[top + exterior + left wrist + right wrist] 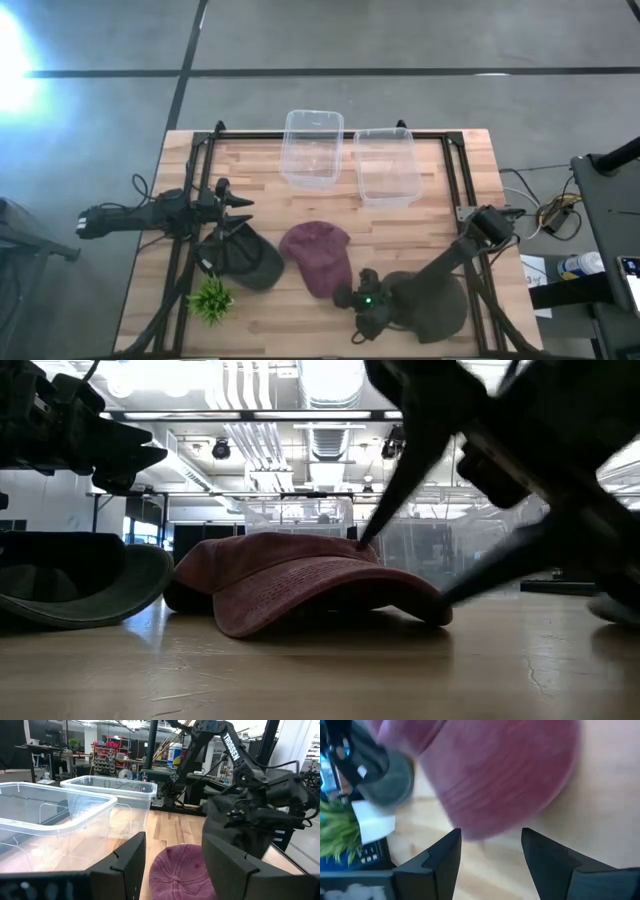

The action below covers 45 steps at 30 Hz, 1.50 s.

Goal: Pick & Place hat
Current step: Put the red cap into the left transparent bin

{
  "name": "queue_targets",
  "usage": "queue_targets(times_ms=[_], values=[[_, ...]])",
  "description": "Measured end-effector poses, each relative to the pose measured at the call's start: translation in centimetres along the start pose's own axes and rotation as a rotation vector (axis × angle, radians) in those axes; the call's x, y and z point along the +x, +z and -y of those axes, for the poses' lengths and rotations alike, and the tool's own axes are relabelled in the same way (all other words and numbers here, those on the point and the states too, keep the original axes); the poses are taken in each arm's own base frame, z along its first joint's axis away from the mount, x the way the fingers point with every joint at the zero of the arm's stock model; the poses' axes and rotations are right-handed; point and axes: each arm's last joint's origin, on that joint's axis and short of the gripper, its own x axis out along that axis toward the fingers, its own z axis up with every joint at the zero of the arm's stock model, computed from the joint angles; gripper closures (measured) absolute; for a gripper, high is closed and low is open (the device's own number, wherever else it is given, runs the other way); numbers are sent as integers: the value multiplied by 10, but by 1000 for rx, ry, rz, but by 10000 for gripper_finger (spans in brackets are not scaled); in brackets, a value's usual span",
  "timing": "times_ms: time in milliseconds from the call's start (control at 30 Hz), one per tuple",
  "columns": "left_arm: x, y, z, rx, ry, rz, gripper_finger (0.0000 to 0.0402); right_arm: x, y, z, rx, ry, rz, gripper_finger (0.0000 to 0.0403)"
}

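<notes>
two clear plastic bins (312,147) (386,165) side by side at table's far edge | small green plant (211,299) near front-left corner | wooden table (440,215) | white tag, possibly paper (374,826), beside plant

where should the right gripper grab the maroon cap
Probably the brim edge of the maroon cap, coming from the table's front. It lies crown up, brim pointing toward the open right gripper, and the brim is thin enough to pinch between its fingers.

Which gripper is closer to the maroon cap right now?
Right. The right gripper hovers open at the brim edge of the maroon cap; the left gripper, also open, sits farther off, above the dark green cap.
</notes>
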Motion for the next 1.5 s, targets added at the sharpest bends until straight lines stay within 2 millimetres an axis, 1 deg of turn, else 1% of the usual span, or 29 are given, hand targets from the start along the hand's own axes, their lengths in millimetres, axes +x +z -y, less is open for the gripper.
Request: queue_targets(times_ms=[67, 200, 333, 433, 533, 667, 767, 900, 967, 1033, 1233, 1267, 1400, 1500], values=[[0, 0, 0, 0, -1, 0, 213, 3, -4, -5, 1, 7, 4, 199], [0, 0, 0, 0, 0, 0, 213, 20, 1, -2, -32, 4, 127, 199], [0, 0, 0, 0, 1, -6, 213, 38, 5, -8, -15, 16, 186, 199], [1, -1, 0, 0, 1, -9, 213, 47, 5, -11, -37, 44, 249, 199], [1, -1, 0, 0, 1, -12, 213, 48, 5, -20, -28, 130, 323, 199], [1, -1, 0, 0, 1, -13, 213, 46, 10, -28, -93, 197, 435, 199], [1, -1, 0, 0, 2, -14, 213, 49, 16, -32, -103, 203, 467, 199], [1, -1, 0, 0, 2, -14, 213, 52, 22, -28, -112, 186, 481, 203], [1, -1, 0, 0, 1, -14, 213, 53, 23, -25, -125, 178, 483, 219], [1, -1, 0, 0, 2, -14, 213, 53, 25, -23, -129, 174, 487, 247], [1, -1, 0, 0, 1, -14, 213, 52, 25, -17, -153, 163, 486, 369], [1, -1, 0, 0, 2, -14, 213, 51, 24, -16, -157, 164, 484, 381], [1, -1, 0, 0, 1, -14, 213, 42, 18, -17, -184, 171, 466, 389], [1, -1, 0, 0, 2, -14, 213, 24, 12, -24, -240, 198, 459, 391]])
